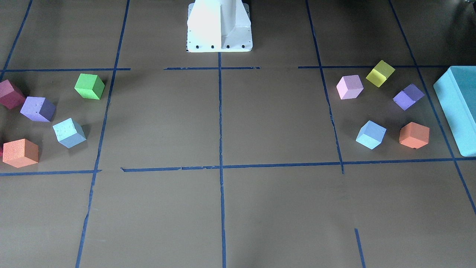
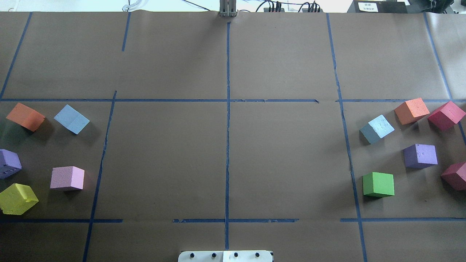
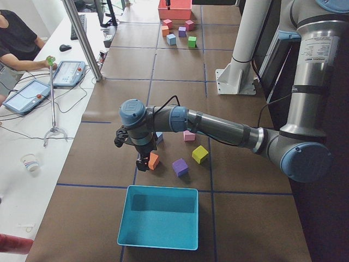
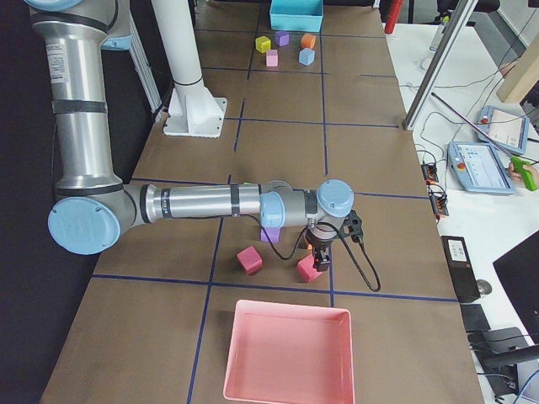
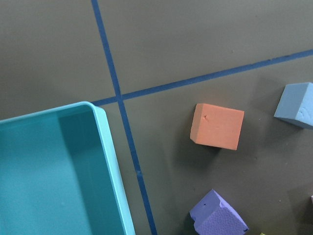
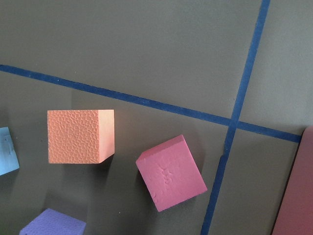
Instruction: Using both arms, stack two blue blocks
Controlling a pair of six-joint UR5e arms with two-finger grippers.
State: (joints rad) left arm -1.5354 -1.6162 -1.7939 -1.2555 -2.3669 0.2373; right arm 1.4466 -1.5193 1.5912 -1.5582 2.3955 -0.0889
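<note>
On the left of the overhead view, the first pale sky-blue foam cube point(image 2: 71, 119) lies on the brown paper-covered table point(image 2: 225, 156), just beside the left orange foam cube point(image 2: 25, 116). The left gripper point(image 3: 143, 162) hangs over this cluster, near the large teal plastic box point(image 3: 161, 215). It shows only from the side, so I cannot tell whether its jaws are apart or together. Its wrist camera centres on the orange cube, with the blue one at the frame's right edge.

Well apart, on the right, the second pale sky-blue foam cube point(image 2: 376, 128) sits near the right orange foam cube point(image 2: 411, 110) and a magenta foam cube point(image 2: 446, 115). The right gripper point(image 4: 319, 268) hovers above these, and its jaw state likewise cannot be told.

Nothing is stacked yet. The likeliest slip is a descent onto an orange or magenta neighbour, since each wrist looks lined up with orange or magenta rather than blue. Both blue cubes sit skewed to the tape grid, so unrotated jaws could pinch corners and twist the foam. An off-centre placement could topple the stack.
</note>
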